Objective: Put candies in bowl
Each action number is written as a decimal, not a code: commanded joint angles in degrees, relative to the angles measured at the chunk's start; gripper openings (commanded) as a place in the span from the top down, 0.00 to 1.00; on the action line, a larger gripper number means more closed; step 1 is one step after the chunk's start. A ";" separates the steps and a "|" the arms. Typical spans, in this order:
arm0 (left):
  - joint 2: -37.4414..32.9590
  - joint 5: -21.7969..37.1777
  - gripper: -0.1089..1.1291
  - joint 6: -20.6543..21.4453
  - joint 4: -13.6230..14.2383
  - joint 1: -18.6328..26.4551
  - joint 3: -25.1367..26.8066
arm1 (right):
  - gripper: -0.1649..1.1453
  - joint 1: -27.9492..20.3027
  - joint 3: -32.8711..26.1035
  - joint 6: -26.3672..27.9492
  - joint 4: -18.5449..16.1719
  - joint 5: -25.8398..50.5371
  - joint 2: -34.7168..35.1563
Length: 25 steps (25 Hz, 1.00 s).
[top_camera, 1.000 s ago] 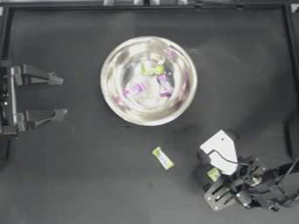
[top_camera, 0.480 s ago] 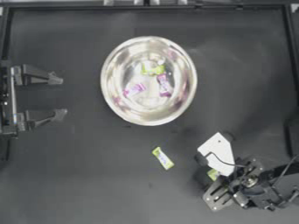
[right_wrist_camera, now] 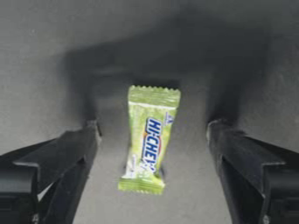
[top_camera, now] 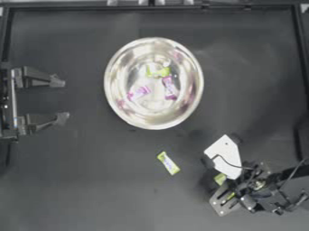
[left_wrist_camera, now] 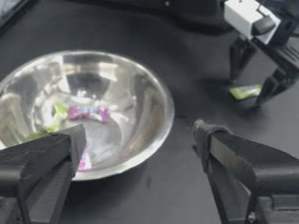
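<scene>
Right claw (right_wrist_camera: 152, 131) spread wide around a light, crinkly candy (right_wrist_camera: 149, 142) at the bench's (top_camera: 72, 180) 5 o'clock; best pinched across its middle

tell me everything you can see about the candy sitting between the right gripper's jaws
The candy is a small oblong yellow-green sweet in a glossy wrapper with crimped ends and blue HI-CHEW lettering. It lies flat on the dark table, outside the bowl. The right gripper straddles it with jaws open, one on each side, neither touching it.
</scene>
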 commanded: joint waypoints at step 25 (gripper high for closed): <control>0.35 -0.44 0.08 -0.09 -0.44 0.09 -0.97 | 0.55 -0.09 -4.22 -1.41 -1.49 6.77 -3.34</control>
